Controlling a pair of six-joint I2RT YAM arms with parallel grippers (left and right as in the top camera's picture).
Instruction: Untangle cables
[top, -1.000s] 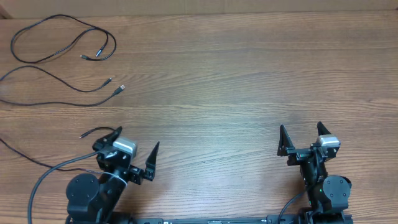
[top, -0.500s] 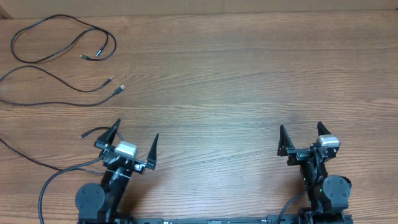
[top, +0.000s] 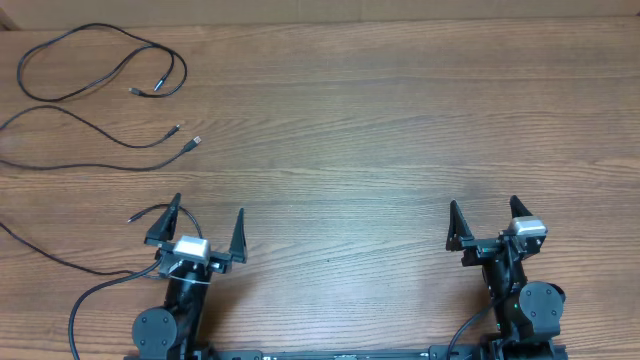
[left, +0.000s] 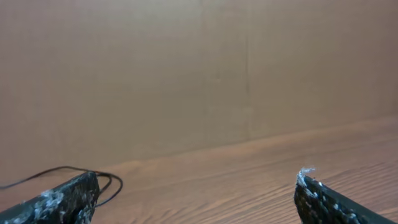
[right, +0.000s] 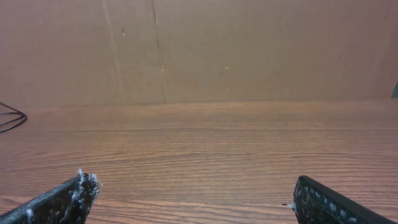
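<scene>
Three thin black cables lie apart at the table's left in the overhead view. One is a loop (top: 182, 68) at the far left. One has silver plug tips (top: 192, 144) below it. The third (top: 40, 255) runs in from the left edge, and its tip lies just left of my left gripper (top: 208, 206). That gripper is open and empty near the front edge. In the left wrist view (left: 196, 190) a cable loop (left: 113, 185) shows by the left finger. My right gripper (top: 483, 203) is open and empty at the front right. It also shows in the right wrist view (right: 193, 190).
A brown cardboard wall (right: 249, 50) stands along the table's far edge. A bit of cable (right: 12, 118) shows at the left edge of the right wrist view. Thick black arm wiring (top: 90, 300) curves beside the left arm's base.
The left arm has turned, so its open gripper now points straight toward the far edge. The right arm and the cables have not moved.
</scene>
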